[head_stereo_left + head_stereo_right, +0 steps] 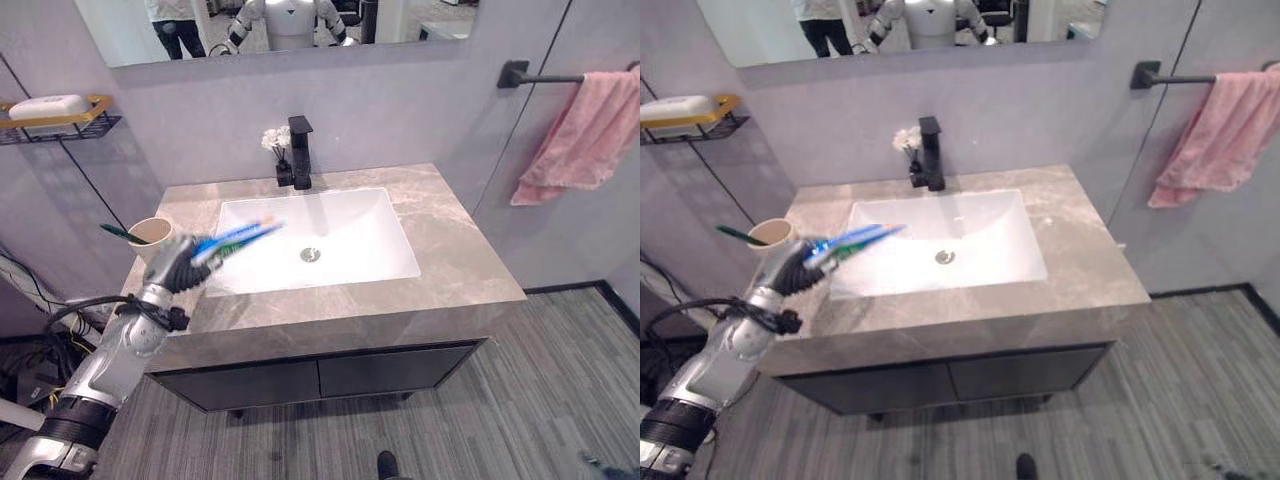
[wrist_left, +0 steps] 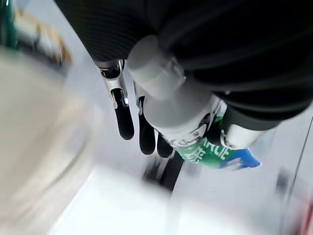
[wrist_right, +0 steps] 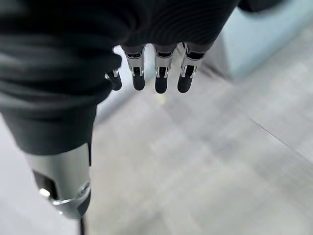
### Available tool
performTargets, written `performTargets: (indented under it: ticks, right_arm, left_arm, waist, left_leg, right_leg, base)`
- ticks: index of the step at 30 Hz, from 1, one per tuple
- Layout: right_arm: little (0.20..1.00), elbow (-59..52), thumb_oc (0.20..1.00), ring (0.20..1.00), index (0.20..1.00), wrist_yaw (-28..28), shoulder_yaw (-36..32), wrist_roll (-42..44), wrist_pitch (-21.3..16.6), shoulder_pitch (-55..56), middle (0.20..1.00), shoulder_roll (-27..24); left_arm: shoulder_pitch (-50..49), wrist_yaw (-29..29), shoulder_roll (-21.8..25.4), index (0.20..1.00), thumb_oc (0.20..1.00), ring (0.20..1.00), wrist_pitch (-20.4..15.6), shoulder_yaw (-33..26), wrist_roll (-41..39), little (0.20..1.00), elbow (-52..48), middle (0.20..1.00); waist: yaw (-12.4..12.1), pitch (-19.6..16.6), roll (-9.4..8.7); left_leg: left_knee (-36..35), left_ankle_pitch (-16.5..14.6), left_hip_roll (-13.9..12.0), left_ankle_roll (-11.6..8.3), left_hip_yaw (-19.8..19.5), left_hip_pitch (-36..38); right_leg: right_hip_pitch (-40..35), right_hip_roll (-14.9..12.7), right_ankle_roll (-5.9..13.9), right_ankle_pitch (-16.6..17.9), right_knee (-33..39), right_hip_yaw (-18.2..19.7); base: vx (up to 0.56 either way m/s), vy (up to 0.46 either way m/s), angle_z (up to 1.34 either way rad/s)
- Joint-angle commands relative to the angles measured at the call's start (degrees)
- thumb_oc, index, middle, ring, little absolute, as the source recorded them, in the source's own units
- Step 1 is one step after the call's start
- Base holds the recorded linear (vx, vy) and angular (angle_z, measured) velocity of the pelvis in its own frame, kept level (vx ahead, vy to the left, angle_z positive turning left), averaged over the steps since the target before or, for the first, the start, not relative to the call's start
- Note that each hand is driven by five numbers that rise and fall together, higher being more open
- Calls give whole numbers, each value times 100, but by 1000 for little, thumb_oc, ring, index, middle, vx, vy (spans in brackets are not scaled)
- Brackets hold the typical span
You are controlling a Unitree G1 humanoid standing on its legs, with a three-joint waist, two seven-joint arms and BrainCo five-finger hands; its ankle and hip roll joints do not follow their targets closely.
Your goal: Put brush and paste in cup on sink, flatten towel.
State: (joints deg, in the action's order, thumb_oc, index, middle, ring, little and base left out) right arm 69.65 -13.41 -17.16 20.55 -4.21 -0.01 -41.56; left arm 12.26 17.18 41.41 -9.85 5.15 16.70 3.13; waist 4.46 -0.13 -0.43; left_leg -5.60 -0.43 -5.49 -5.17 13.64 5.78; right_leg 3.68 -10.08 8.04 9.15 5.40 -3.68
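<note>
The blue, green and white toothpaste tube is clamped in the left hand in the left eye view, its free end reaching past the fingers over the white rectangular basin, with the beige round cup just behind the hand and a green-handled toothbrush already standing in it. In the left wrist view the fingers curl round the tube's capped end. In the right wrist view the right hand hangs with fingers straight and apart above the floor; judged step: paste to right hand, requiring the tube raised and held out to it, with the pink towel bunched on its bar still to flatten.
</note>
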Motion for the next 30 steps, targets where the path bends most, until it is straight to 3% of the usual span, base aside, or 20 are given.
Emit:
performTargets:
  ticks: [1,4,7,9,10,11,12,13,16,17,20,22,24,30]
  right_arm:
    - [1000,-875,1000,1000,1000,-663,-4,-150,-501,-335,1000,-49]
    - [1000,-3975,1000,1000,1000,-1138,-303,-1138,-700,-253,1000,-119]
    - [1000,-5268,1000,1000,1000,-1037,-345,-1374,-954,-288,1000,135]
    - [1000,-6504,1000,1000,1000,-381,97,-880,-1317,-651,1000,356]
    - [1000,-6870,1000,1000,1000,22,583,-318,-1330,-933,1000,466]
    - [1000,-7399,1000,1000,1000,787,1450,585,-1167,-1290,1000,460]
    - [1000,-7388,1000,1000,1000,822,1460,633,-1155,-1313,1000,449]
    - [1000,-7508,1000,1000,1000,1256,2161,1223,-904,-1663,1000,345]
    - [1000,-7522,1000,1000,1000,1465,2772,1629,-651,-2119,1000,188]
    - [1000,-7696,1000,1000,1000,1625,3330,1903,-571,-2647,1000,125]
    - [1000,-7564,1000,1000,1000,1834,4322,2488,-590,-3748,1000,921]
    - [1000,-7436,1000,1000,1000,1828,4499,2705,-766,-4101,1000,1407]
    - [1000,-7439,1000,1000,1000,1854,4547,2860,-839,-4206,1000,1569]
    - [1000,-7531,1000,1000,1000,1870,4477,3305,-1092,-4289,1000,2072]
  left_arm:
    - [1125,684,184,200,200,200,-382,-278,1,200,-263,200]
    - [1280,818,161,200,200,200,-380,-468,373,200,-671,200]
    - [1306,788,159,200,200,200,-447,-571,500,200,-993,200]
    - [1377,786,162,200,200,200,-542,-601,402,200,-1305,200]
    - [1484,719,174,200,200,200,-557,-518,296,200,-1434,200]
    - [1667,625,170,200,200,200,-550,-312,144,200,-1527,200]
    - [1662,621,180,200,200,200,-546,-329,137,200,-1524,200]
    - [1827,541,152,200,200,200,-533,-102,36,200,-1559,200]
    - [1911,471,222,200,200,200,-488,26,-50,200,-1541,200]
    - [1974,447,319,200,200,200,-473,136,-114,200,-1619,200]
    - [2036,488,353,200,200,200,-577,298,-483,200,-1921,200]
    - [1903,452,192,200,200,200,-764,350,-1108,200,-2005,200]
    - [1814,383,146,200,200,200,-818,371,-1331,200,-2010,200]
    - [1548,337,85,200,200,200,-890,309,-1521,200,-2003,200]
  waist:
    - [150,-117,-78]
    - [267,-153,-32]
    - [281,-190,-8]
    - [240,-230,-36]
    - [212,-258,-69]
    - [117,-283,-135]
    - [132,-276,-135]
    - [51,-297,-194]
    - [14,-280,-232]
    - [-68,-266,-267]
    - [-267,-229,-286]
    - [-344,-211,-288]
    - [-373,-196,-294]
    - [-483,-160,-320]
  left_leg:
    - [60,-101,-330,-175,-135,17]
    - [60,-101,-328,-152,-97,31]
    - [60,-132,-326,-132,-69,57]
    - [60,-103,-325,-127,-40,84]
    - [60,-127,-324,-127,-41,113]
    - [60,-112,-320,-130,-37,143]
    - [60,-114,-318,-130,-34,149]
    - [60,-93,-314,-140,-40,163]
    - [60,-84,-308,-146,-35,190]
    - [60,-73,-303,-151,-41,201]
    - [60,-51,-292,-141,-115,203]
    - [60,-46,-269,-128,-165,197]
    - [60,-39,-263,-122,-196,191]
    - [60,-25,-220,-96,-294,137]
  right_leg:
    - [-105,-549,515,154,-40,211]
    - [-86,-538,500,178,-40,271]
    - [-66,-532,504,157,-40,316]
    - [-65,-533,493,174,-40,342]
    - [-84,-535,498,147,-40,350]
    - [-128,-536,494,153,-40,335]
    - [-131,-538,495,151,-40,339]
    - [-164,-547,482,148,-40,322]
    - [-199,-556,474,150,-40,317]
    - [-220,-561,469,152,-40,306]
    - [-295,-597,448,146,-40,236]
    - [-337,-623,435,149,-40,181]
    - [-360,-635,429,141,-40,148]
    - [-400,-674,409,129,-46,75]
  base:
    - [-9,10,7]
    - [-9,13,4]
    - [5,4,-3]
    - [0,0,0]
    - [-39,-17,-4]
    - [-16,-11,-11]
    - [-41,-23,-9]
    - [0,0,0]
    - [-21,-10,4]
    - [-20,-3,9]
    - [-16,2,15]
    - [2,10,22]
    - [6,9,19]
    - [2,2,1]
